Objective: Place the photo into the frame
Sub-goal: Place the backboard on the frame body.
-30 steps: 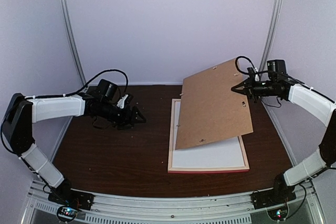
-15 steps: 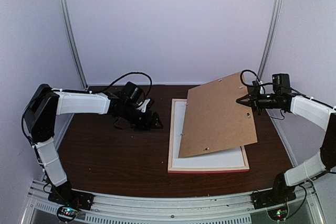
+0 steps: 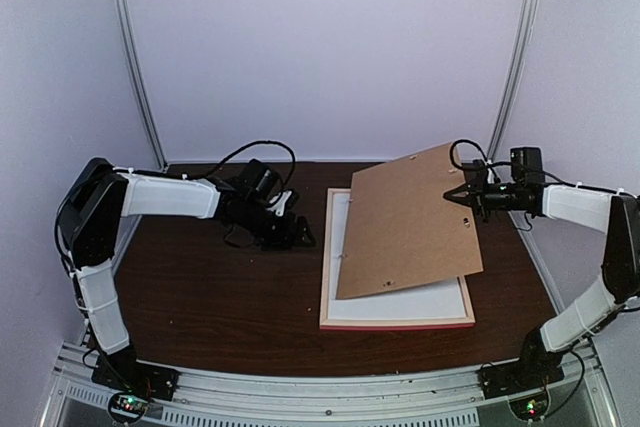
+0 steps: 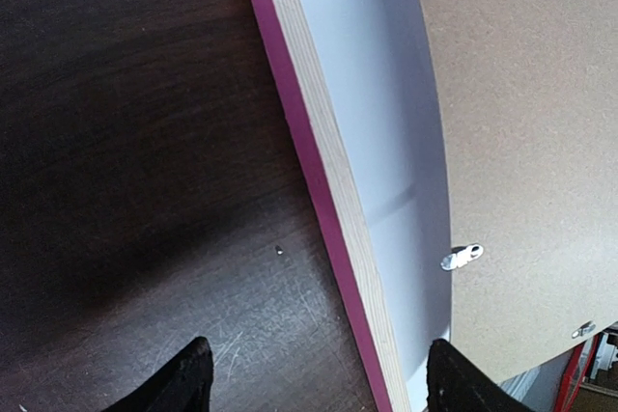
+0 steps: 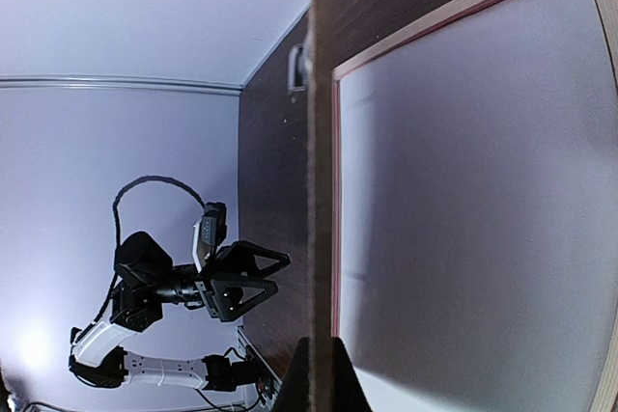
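The frame (image 3: 395, 324) lies flat on the table, its pink face down and its pale wood side (image 4: 333, 190) showing. Inside it lies a white sheet (image 3: 400, 302); the photo's printed side shows in no view. Over the frame a brown backing board (image 3: 410, 217) slopes, high at the right and low at the left. My right gripper (image 3: 452, 196) is shut on the board's right edge, and the right wrist view shows that board edge-on (image 5: 322, 142). At the frame's left rim my left gripper (image 3: 300, 235) is open and empty, with its fingers just left of the rim (image 4: 319, 378).
Small metal turn clips (image 4: 462, 257) sit on the backing board. The dark wood table (image 3: 220, 297) stretches left of the frame. Pale walls with upright metal rails close in both sides and the back.
My left arm has reached to the right, up to the frame's left rim. The right gripper has lowered the backing board a little.
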Robot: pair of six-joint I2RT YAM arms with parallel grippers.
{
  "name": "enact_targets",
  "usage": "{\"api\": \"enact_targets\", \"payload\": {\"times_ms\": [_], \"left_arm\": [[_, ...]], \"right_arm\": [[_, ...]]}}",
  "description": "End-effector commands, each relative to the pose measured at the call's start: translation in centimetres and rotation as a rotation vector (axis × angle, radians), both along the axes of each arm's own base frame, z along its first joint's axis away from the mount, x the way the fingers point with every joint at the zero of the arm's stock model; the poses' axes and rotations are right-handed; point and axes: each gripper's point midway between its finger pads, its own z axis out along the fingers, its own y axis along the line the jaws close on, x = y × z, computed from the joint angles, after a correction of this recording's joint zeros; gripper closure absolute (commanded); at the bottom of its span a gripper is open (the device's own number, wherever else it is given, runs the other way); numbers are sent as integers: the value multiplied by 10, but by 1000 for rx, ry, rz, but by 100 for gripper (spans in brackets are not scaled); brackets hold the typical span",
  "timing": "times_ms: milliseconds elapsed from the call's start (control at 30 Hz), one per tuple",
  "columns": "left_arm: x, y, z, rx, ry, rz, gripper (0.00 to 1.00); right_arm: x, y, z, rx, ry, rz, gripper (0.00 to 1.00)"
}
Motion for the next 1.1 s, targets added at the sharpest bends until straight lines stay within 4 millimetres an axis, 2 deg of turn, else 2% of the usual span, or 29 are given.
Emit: {"api": "enact_targets", "payload": {"times_ms": [0,467,500,767,1067], "left_arm": [[11,-12,11,-36,-46,-3,23],[13,-14,6,-34,-36,-2,23],[13,-14,6,-34,-37,-2,23],[12,-14,5,-30,-32,-2,23],[12,-13,5,-30,-28,-1,23]], "right_arm": [[5,4,8,46,-52,39,100],[10,13,-21,65,-12,70,100],[8,21,-22,67,-10,91,100],[6,32,-22,87,-2,127,100],[1,34,-22,90,9,139,100]]}}
